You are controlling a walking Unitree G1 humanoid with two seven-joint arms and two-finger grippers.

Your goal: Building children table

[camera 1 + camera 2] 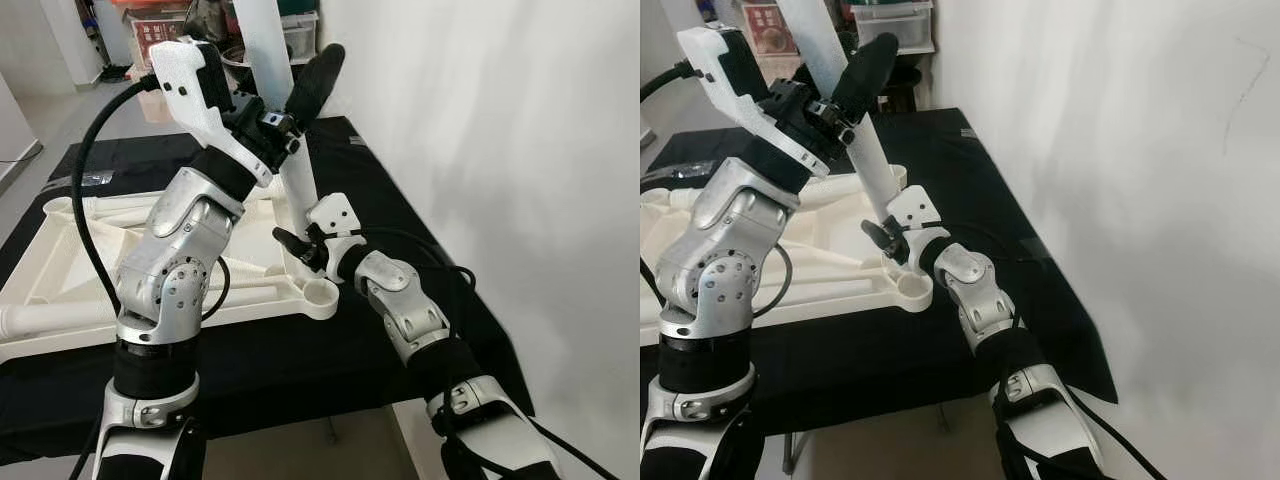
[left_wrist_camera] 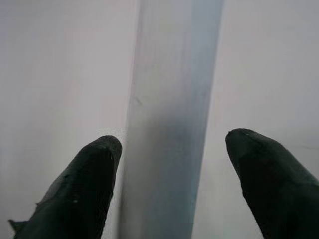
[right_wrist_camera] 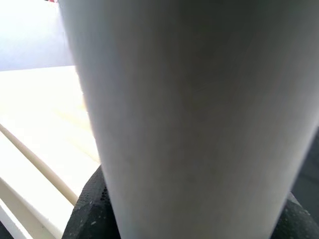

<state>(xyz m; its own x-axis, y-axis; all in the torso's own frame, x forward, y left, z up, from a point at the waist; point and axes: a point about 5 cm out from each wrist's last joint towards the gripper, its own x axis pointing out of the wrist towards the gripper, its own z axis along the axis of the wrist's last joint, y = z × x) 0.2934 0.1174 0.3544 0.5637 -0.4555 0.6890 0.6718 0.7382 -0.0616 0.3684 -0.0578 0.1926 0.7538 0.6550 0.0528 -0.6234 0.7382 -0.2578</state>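
- The table leg (image 1: 298, 180) is a smooth, matte white tube, round in section, standing nearly upright with a slight lean; my wrist cameras show its surface plain, with only a faint scuff.
- Its foot sits at the near right corner of the tabletop (image 1: 70, 270), close to an open round socket (image 1: 318, 293) moulded into that corner.
- The tabletop is cream plastic lying underside up, with raised ribs and rails crossing it; it rests on a black cloth (image 1: 300, 360) that drapes in soft folds.
- My left gripper (image 1: 290, 105) reaches to the leg well above the tabletop: its two rounded black fingers (image 2: 87, 189) stand spread on either side of the tube, with a gap showing beside at least one of them, so it is released, not clamped.
- My right gripper (image 1: 883, 237) is clenched on the leg just above the tabletop's corner, its dark, grainy pads (image 3: 84, 214) showing on both sides of the tube.
- A plain white wall (image 1: 1120, 150) rises right of the tabletop.
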